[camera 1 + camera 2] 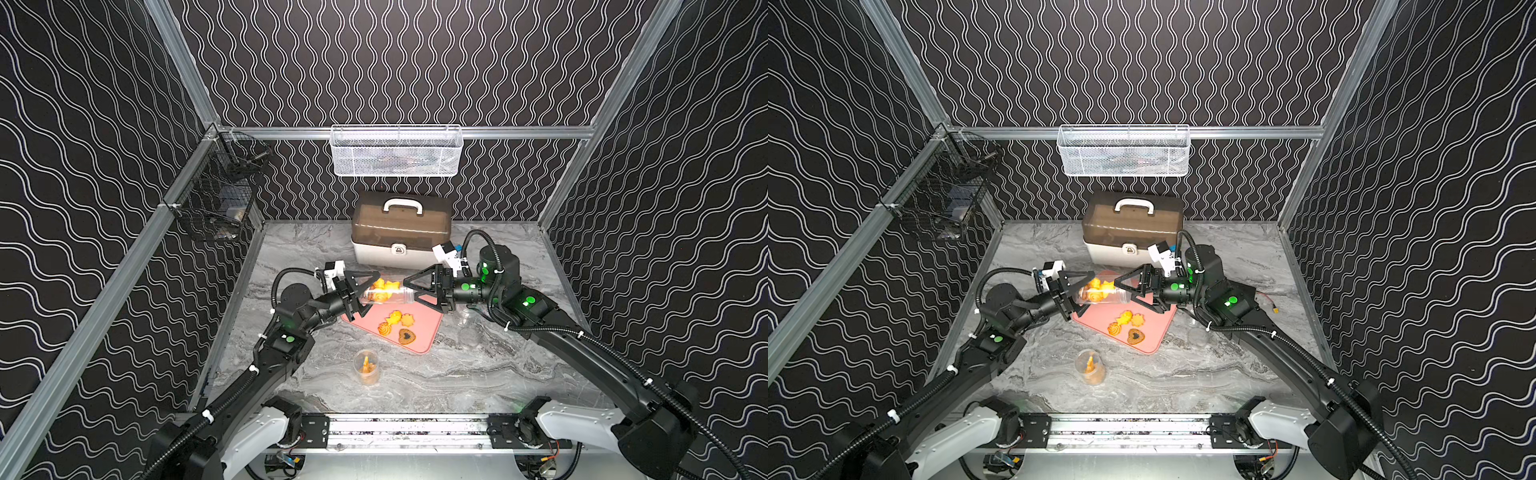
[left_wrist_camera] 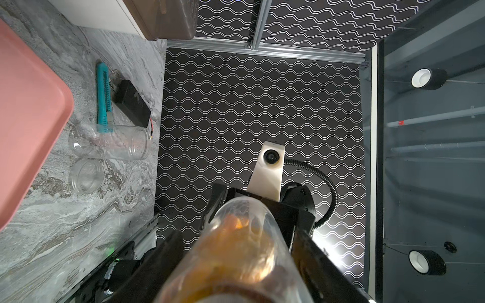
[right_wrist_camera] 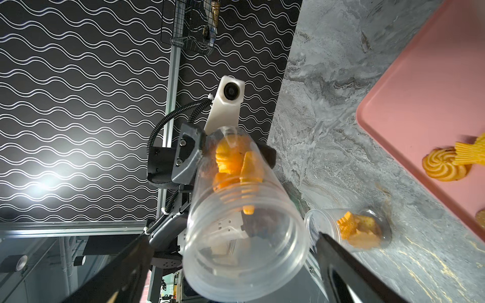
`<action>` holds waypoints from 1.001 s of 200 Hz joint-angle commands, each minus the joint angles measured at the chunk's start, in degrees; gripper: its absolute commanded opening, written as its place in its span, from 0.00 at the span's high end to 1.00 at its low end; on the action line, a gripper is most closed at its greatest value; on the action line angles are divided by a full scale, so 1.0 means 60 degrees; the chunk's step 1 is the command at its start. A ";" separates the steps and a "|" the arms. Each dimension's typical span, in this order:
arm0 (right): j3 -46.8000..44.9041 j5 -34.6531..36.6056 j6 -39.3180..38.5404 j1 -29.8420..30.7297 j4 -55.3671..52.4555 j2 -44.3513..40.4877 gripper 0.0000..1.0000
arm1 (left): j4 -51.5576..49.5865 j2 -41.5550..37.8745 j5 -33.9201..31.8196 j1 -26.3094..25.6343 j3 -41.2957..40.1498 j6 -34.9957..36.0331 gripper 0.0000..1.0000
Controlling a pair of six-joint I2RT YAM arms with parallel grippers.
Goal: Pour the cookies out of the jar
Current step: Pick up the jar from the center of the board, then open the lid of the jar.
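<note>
Marble worktop (image 1: 457, 374), walled enclosure. The left gripper (image 1: 365, 296) clamps the jar (image 1: 388, 296) by its base, level above the pink tray (image 1: 430, 328), presumably so the contents land there. Some cookies (image 1: 397, 326) lie on the tray and more sit inside the jar. The right gripper (image 1: 411, 291) stands wide at the mouth, holding nothing.

Cookie jar (image 2: 236, 259) in left end effector (image 2: 240, 236)

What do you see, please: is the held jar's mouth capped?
Yes, in the right wrist view the jar has a clear lid on its mouth, with cookies inside.
</note>
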 commanded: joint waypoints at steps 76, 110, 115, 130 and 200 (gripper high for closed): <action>0.0007 -0.0509 0.0353 -0.0061 0.0490 0.0243 0.09 | 0.0807 0.0072 0.0207 -0.0007 0.0086 -0.0425 0.33; 0.0029 -0.0399 0.0310 -0.0058 0.0434 0.0186 0.11 | 0.0775 0.0036 0.0188 -0.0007 0.0077 -0.0425 0.33; 0.0036 -0.0384 0.0295 -0.0069 0.0417 0.0188 0.12 | 0.0754 0.0028 0.0204 -0.0007 0.0104 -0.0425 0.33; 0.0022 -0.0377 0.0307 -0.0075 0.0454 0.0154 0.13 | 0.0711 0.0006 0.0189 -0.0007 0.0099 -0.0411 0.33; -0.0168 -0.0436 0.0514 -0.0100 0.0836 0.0110 0.23 | 0.0730 0.0006 0.0188 -0.0007 0.0084 -0.0410 0.33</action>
